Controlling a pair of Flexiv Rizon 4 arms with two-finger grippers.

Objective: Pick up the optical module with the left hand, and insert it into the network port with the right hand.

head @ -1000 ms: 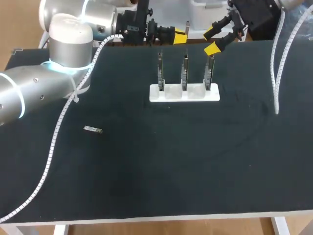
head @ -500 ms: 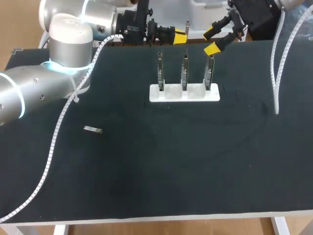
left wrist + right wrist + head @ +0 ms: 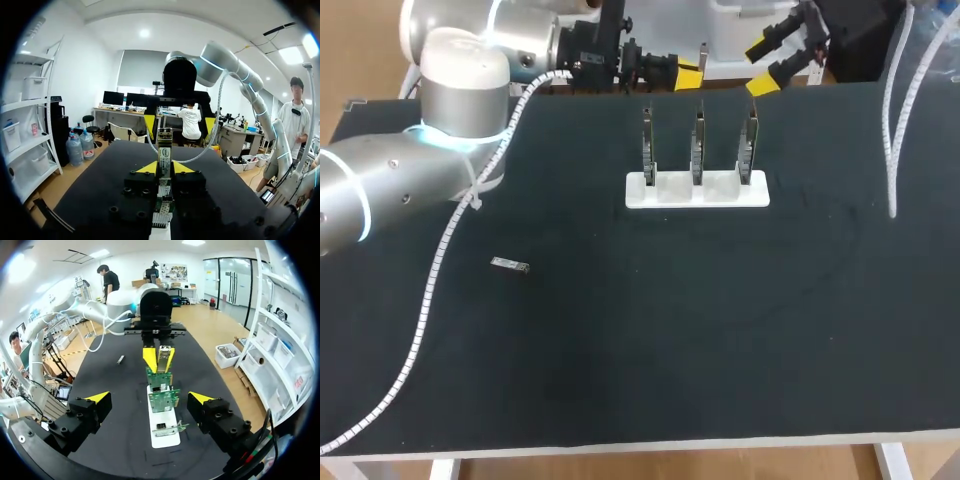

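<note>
Yellow-tipped right tool (image 3: 766, 67): spread wide, drawn back from the rightmost board since a second ago; everything else unmoved.
Left tool (image 3: 164, 168): pinching a slim, silvery oblong optical module (image 3: 164, 147) by the far edge of the matte black tabletop (image 3: 650, 330).
Second module (image 3: 508, 265): small metal bar lying flat on the tabletop, well apart from both tools.
Boards (image 3: 698, 140): three, green, upright in a white rack (image 3: 696, 190).

right arm (image 3: 865, 35) cropped at top, table's loose module (image 3: 508, 265) indistinct
</note>
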